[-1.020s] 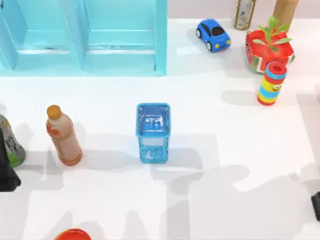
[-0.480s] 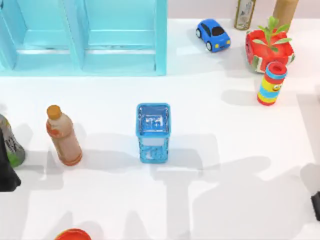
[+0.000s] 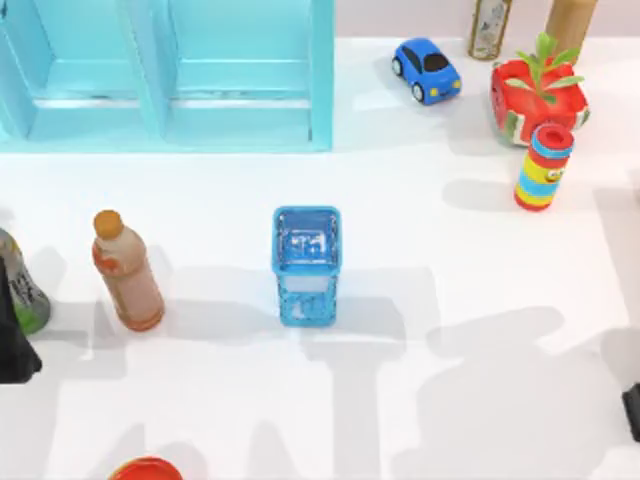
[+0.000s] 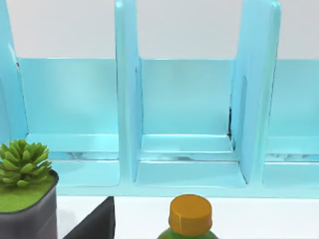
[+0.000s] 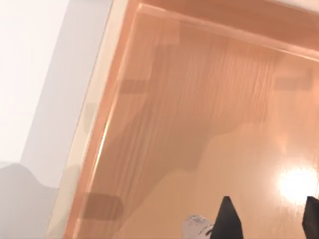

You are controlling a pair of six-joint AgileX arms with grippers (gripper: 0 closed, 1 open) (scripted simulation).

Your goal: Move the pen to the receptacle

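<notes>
Only shadows have shifted across the surface [image 3: 470, 200], so the right arm is on the move! The right pincer [image 5: 269, 219], fingers apart, hangs over a wooden board [image 5: 199, 124]. A silver glint, probably the pen [image 5: 195, 226], lies just beside 1 finger. The blue receptacle [image 3: 306, 262] waits mid-surface with open room rightward and 1 bottle [image 3: 127, 270] leftward. The left arm [image 3: 14, 350] is parked at the left edge.
</notes>
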